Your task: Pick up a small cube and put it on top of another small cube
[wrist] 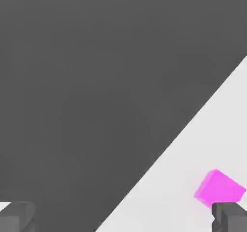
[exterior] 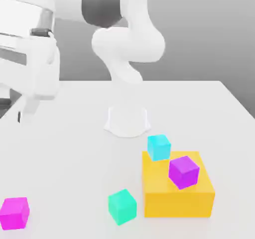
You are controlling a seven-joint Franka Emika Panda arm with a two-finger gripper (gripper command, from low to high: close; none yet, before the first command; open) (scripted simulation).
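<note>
While the magenta-pink cube (exterior: 14, 213) sits alone at the table's (exterior: 69, 163) near corner on the exterior view's left, a green cube (exterior: 122, 206) rests beside the yellow block (exterior: 178, 195). That block carries a violet-purple cube (exterior: 184, 172), with a cyan cube (exterior: 159, 147) at its far edge. In the hand view the gripper (wrist: 123, 219) has its jaws spread wide, holding nothing, one fingertip (wrist: 230, 216) near the magenta-pink cube (wrist: 219, 188).

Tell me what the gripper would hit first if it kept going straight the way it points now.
Probably the white table near its edge, not a block. In the hand view the open gripper looks at the table's border, with the magenta cube off beside one finger. Depth is unclear.
</note>
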